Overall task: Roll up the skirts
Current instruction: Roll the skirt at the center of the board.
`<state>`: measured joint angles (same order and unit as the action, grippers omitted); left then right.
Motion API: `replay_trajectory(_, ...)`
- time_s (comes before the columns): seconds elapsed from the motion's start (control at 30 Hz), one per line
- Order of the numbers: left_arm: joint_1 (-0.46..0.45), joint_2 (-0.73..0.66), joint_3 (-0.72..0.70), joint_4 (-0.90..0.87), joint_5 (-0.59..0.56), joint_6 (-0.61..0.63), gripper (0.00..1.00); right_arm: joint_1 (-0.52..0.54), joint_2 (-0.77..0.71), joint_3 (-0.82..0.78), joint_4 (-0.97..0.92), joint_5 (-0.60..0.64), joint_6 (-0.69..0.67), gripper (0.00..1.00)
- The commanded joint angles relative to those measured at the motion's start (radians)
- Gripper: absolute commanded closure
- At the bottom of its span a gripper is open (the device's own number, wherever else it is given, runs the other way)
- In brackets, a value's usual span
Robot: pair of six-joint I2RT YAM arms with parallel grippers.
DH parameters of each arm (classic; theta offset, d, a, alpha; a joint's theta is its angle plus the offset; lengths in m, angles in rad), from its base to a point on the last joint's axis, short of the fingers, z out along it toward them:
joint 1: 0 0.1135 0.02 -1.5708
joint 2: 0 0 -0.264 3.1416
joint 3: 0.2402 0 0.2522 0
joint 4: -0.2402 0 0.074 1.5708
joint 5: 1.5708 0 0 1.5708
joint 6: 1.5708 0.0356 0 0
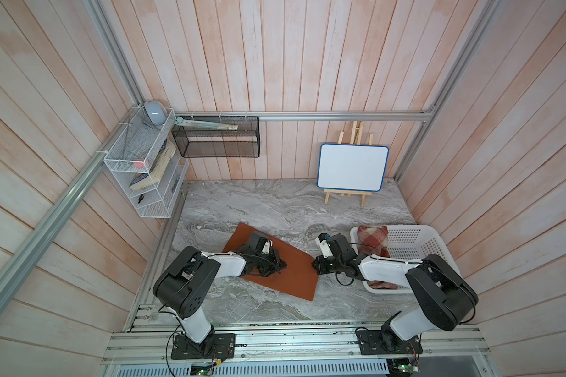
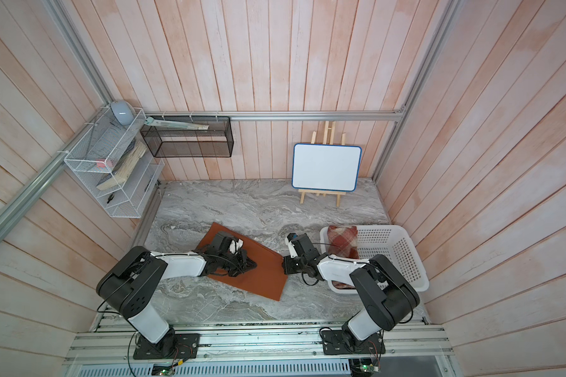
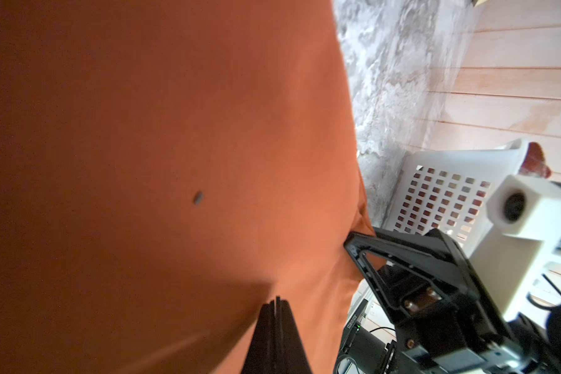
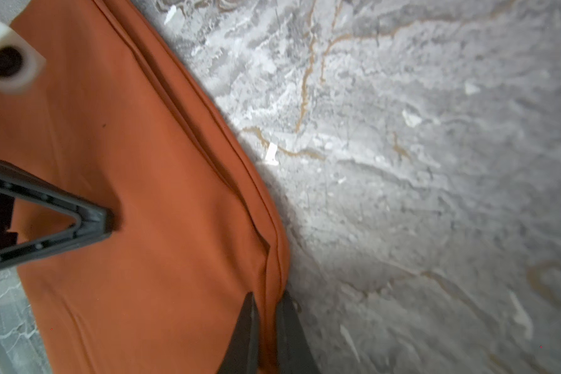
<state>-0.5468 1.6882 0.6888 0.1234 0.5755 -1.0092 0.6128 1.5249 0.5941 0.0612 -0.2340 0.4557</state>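
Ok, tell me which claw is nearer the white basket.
Right. The right claw grips the edge of the orange skirt facing the white basket; the left claw rests shut mid-skirt, farther off.

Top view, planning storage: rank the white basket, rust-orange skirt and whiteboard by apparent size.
Largest to smallest:
1. white basket
2. rust-orange skirt, partly hidden
3. whiteboard, close to the skirt, so that order is unsure
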Motion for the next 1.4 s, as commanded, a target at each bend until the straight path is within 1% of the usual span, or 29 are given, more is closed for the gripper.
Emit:
replay_trajectory(0.0,0.001,-0.013,-0.022,-0.039,-0.017,0.037,1.0,0.007,-0.025,-0.044,-0.162,0.0,0.056,1.0)
replay_trajectory(0.1,0.003,0.023,-0.019,-0.012,-0.005,0.034,1.0,0.007,-0.066,-0.076,-0.168,-0.029,0.075,1.0)
replay_trajectory(0.2,-0.002,0.044,-0.029,0.027,0.007,0.016,1.0,0.008,-0.09,-0.093,-0.18,-0.066,0.07,0.9)
replay_trajectory(0.3,-0.005,0.055,-0.038,0.04,0.009,0.015,1.0,0.008,-0.112,-0.115,-0.151,-0.104,0.078,0.72)
replay_trajectory(0.37,-0.005,0.062,-0.039,0.047,0.009,0.018,1.0,0.007,-0.111,-0.127,-0.114,-0.153,0.07,0.71)
replay_trajectory(0.43,-0.005,0.068,-0.043,0.058,0.01,0.017,1.0,0.007,-0.097,-0.125,-0.105,-0.156,0.068,0.65)
replay_trajectory(0.47,-0.005,0.071,-0.044,0.063,0.013,0.014,1.0,0.007,-0.093,-0.126,-0.116,-0.146,0.066,0.62)
replay_trajectory(0.53,-0.005,0.073,-0.048,0.076,0.018,0.01,1.0,0.013,-0.102,-0.127,-0.144,-0.105,0.064,0.61)
replay_trajectory(0.63,-0.005,0.077,-0.045,0.079,0.022,0.013,1.0,0.022,-0.126,-0.114,-0.223,-0.008,0.079,0.61)
replay_trajectory(0.77,-0.005,0.078,-0.047,0.089,0.03,0.003,1.0,0.063,-0.16,-0.105,-0.315,0.1,0.142,0.59)
replay_trajectory(0.83,-0.004,0.077,-0.052,0.096,0.029,-0.004,1.0,0.085,-0.166,-0.115,-0.319,0.121,0.161,0.59)
replay_trajectory(0.97,-0.005,0.077,-0.048,0.098,0.032,-0.003,1.0,0.097,-0.152,-0.118,-0.306,0.127,0.15,0.6)
replay_trajectory(1.03,-0.005,0.076,-0.047,0.092,0.031,-0.001,1.0,0.097,-0.141,-0.112,-0.299,0.106,0.146,0.63)
replay_trajectory(1.07,-0.005,0.074,-0.05,0.096,0.03,-0.002,1.0,0.097,-0.142,-0.125,-0.27,0.093,0.149,0.66)
replay_trajectory(1.2,-0.005,0.068,-0.056,0.095,0.025,-0.003,1.0,0.099,-0.177,-0.134,-0.241,0.064,0.156,0.93)
replay_trajectory(1.23,-0.005,0.068,-0.054,0.094,0.024,-0.003,1.0,0.1,-0.198,-0.13,-0.247,0.062,0.159,0.97)
replay_trajectory(1.37,-0.005,0.065,-0.042,0.074,0.015,0.007,1.0,0.102,-0.28,-0.118,-0.266,0.014,0.18,0.98)
